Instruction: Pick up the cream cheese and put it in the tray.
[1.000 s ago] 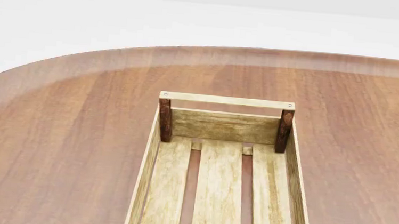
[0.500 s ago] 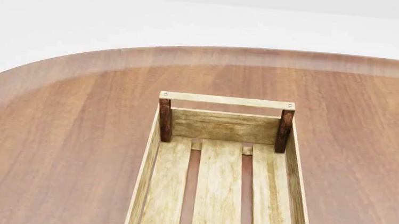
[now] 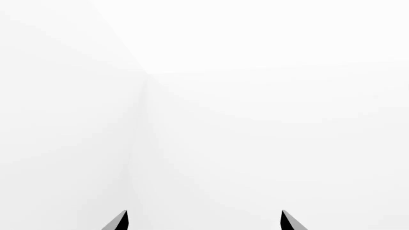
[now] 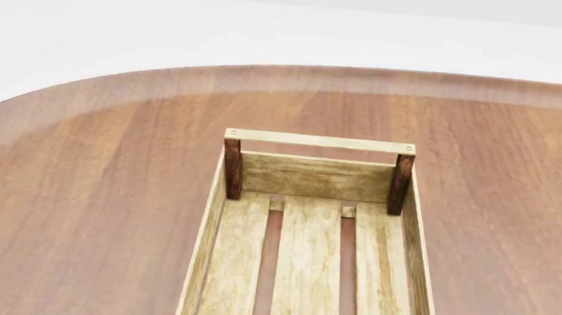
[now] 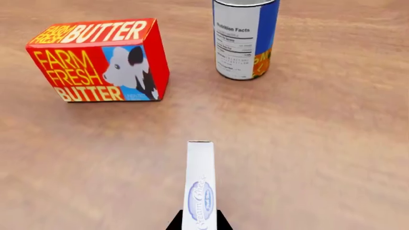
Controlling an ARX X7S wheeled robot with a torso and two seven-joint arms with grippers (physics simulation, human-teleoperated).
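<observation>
The head view shows no change from a second ago: the tray sits empty at lower centre. At the right wrist frame's bottom edge the right gripper pinches the cream cheese edge-on above the worktop. The left gripper is spread, holding nothing.

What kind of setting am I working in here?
Probably a simulated kitchen or pantry tabletop, with bare white surroundings. A rounded wooden table holds a slatted tray and groceries: a butter box, a can and the cream cheese, which sits between the right gripper's fingertips.
</observation>
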